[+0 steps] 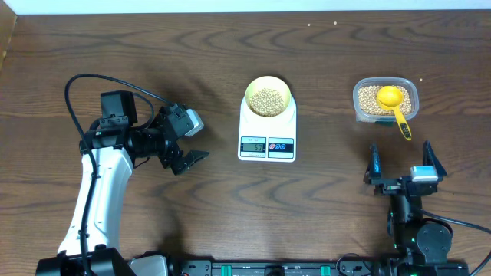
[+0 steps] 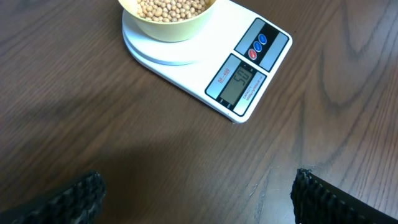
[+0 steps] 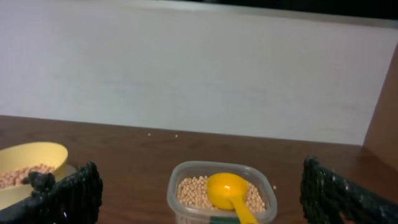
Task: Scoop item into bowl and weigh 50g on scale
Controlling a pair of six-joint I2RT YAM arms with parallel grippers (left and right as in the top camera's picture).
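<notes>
Sitting in the bowl [image 1: 288, 90] on the scale [image 1: 266, 130], the beans [image 1: 267, 100] look light, hard and prone to roll, so hold the bowl by its stiff rim, level; left gripper [image 1: 192, 159] and right gripper [image 1: 402, 165] both gape empty.

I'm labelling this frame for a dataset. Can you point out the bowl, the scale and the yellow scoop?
bowl [image 2: 166, 28]: left wrist view, on its outer wall.
scale [image 2: 239, 84]: left wrist view, on its LCD display.
scoop [image 1: 391, 96]: overhead view, on its round cup.
</notes>
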